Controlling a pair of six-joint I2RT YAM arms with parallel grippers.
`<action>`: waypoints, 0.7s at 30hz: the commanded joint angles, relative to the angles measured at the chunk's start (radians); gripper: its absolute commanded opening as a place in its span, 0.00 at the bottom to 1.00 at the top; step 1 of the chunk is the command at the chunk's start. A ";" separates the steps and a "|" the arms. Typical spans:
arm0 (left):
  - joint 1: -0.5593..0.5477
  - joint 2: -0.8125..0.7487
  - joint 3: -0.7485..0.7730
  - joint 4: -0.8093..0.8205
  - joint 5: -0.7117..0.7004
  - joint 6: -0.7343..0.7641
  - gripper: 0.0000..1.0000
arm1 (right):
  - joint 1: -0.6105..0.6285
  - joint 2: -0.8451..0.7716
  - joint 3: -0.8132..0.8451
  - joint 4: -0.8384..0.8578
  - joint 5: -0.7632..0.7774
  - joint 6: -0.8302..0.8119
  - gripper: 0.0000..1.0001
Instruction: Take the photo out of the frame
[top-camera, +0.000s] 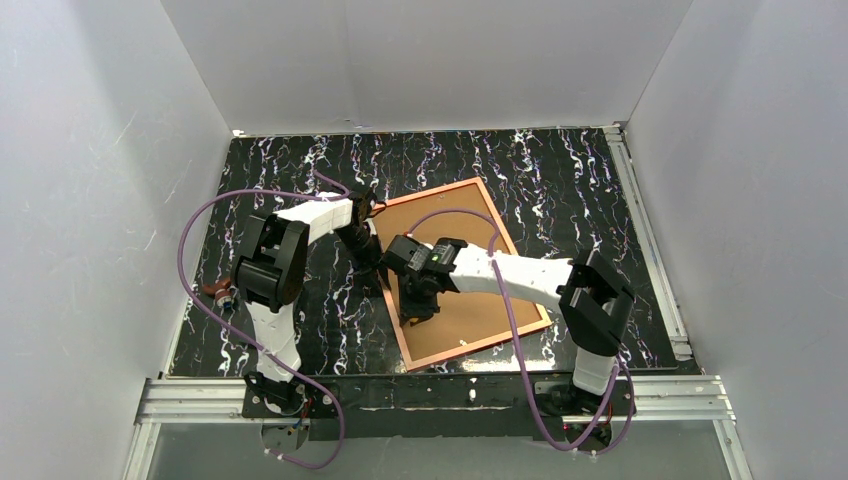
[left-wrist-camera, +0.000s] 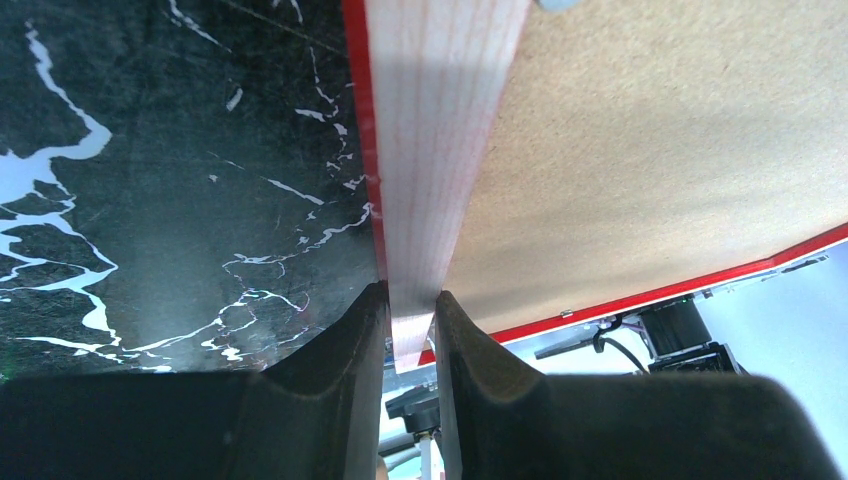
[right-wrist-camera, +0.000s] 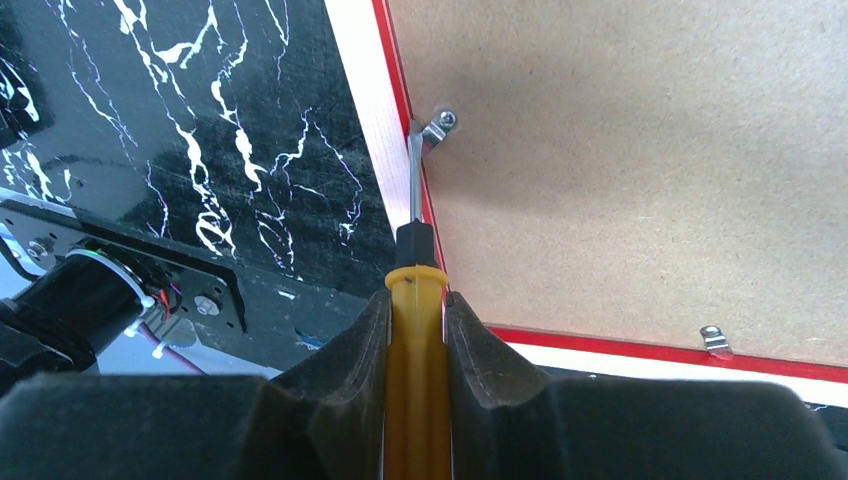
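The frame (top-camera: 480, 345) lies face down on the black marbled table (top-camera: 560, 170), its orange-pink rim up. Of the photo (top-camera: 480, 315) only the brown board back shows. My left gripper (top-camera: 376, 268) is shut on the frame's left rim; in the left wrist view the jaws (left-wrist-camera: 410, 300) pinch the pale rim (left-wrist-camera: 440, 150) beside the board (left-wrist-camera: 680, 150). My right gripper (top-camera: 415, 310) is shut on a yellow-handled screwdriver (right-wrist-camera: 415, 380). The screwdriver's blade reaches a metal clip (right-wrist-camera: 438, 125) at the edge of the board (right-wrist-camera: 620, 170).
A second metal clip (right-wrist-camera: 712, 338) sits on the frame's near side. White walls enclose the table on three sides. An aluminium rail (top-camera: 450, 395) runs along the near edge. A small red-brown object (top-camera: 215, 292) lies at the table's left edge. Purple cables loop over both arms.
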 joint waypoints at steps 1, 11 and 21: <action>0.009 0.003 -0.004 -0.132 0.053 -0.015 0.00 | 0.014 -0.026 -0.020 -0.040 0.000 0.031 0.01; 0.009 0.006 -0.003 -0.134 0.047 -0.015 0.00 | 0.018 0.018 0.023 -0.099 0.017 0.024 0.01; 0.009 0.006 0.001 -0.146 0.027 -0.010 0.00 | 0.017 0.048 0.075 -0.224 0.025 0.000 0.01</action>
